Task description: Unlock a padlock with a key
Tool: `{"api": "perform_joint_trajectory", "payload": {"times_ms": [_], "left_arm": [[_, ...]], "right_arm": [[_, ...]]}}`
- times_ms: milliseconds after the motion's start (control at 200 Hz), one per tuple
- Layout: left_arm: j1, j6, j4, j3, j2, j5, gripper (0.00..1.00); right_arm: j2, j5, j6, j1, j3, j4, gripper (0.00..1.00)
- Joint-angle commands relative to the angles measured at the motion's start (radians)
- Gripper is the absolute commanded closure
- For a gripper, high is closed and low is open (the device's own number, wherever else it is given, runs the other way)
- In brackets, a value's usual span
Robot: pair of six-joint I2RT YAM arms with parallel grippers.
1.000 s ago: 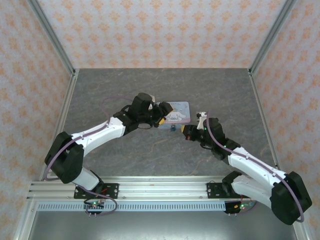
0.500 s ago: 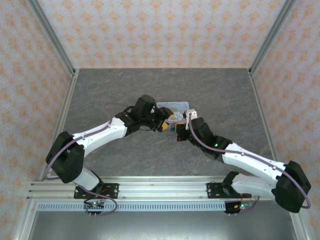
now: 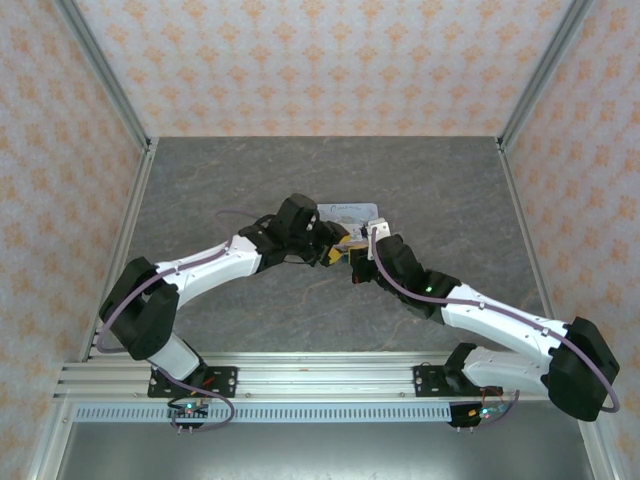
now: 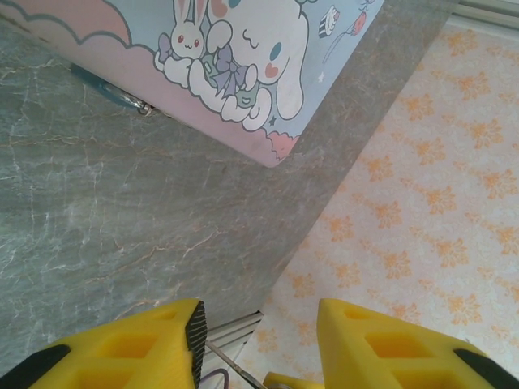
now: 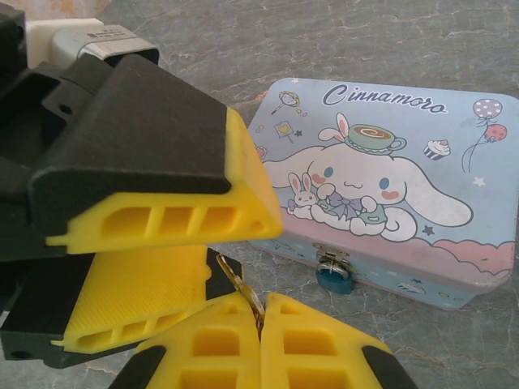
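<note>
Though partly hidden, padlock (image 5: 334, 278) on tin (image 5: 389, 130)

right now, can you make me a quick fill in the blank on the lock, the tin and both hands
1. The padlock hangs from the clasp of the ____.
2. Open or shut, the right hand is ____.
3. The left hand has fingers coloured ____.
Missing words: tin; shut; yellow.
</note>
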Motion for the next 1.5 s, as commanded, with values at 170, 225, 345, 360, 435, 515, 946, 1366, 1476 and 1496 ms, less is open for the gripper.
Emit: {"api": "perform_joint_trajectory", "payload": {"times_ms": [170, 225, 345, 360, 435, 515, 946, 1366, 1476, 1496], "left_arm": [[-0.014, -0.018, 0.023, 0.023, 0.019, -0.002, 0.66], [-0.014, -0.018, 0.024, 0.024, 0.019, -0.004, 0.67], [-0.016, -0.021, 0.026, 0.025, 0.023, -0.003, 0.69], [-0.017, -0.021, 0.026, 0.025, 0.025, -0.003, 0.69], [-0.019, -0.022, 0.03, 0.027, 0.028, -0.002, 0.7], [-0.019, -0.022, 0.032, 0.029, 0.031, -0.002, 0.71], [-0.022, -0.012, 0.035, 0.025, 0.045, -0.001, 1.0], [0.034, 0.46, -0.06, 0.022, -0.063, -0.15, 1.0], [0.04, 0.621, -0.021, 0.006, -0.121, -0.195, 1.0], [0.04, 0.646, -0.014, 0.004, -0.132, -0.2, 1.0]], "right_arm": [[0.016, 0.041, -0.048, 0.009, 0.038, -0.014, 1.0], [0.018, 0.045, -0.052, 0.01, 0.041, -0.017, 1.0], [0.022, 0.048, -0.059, 0.01, 0.046, -0.017, 1.0], [0.024, 0.048, -0.06, 0.01, 0.046, -0.018, 1.0], [0.028, 0.046, -0.063, 0.01, 0.049, -0.018, 1.0], [0.036, 0.046, -0.064, 0.01, 0.049, -0.015, 1.0], [0.036, 0.067, -0.045, 0.01, 0.041, -0.012, 1.0], [-0.292, -0.129, 0.305, -0.218, -0.101, -0.074, 0.39], [-0.276, -0.24, 0.474, -0.276, -0.125, 0.004, 0.35], [-0.266, -0.257, 0.508, -0.282, -0.13, 0.035, 0.34]]}}
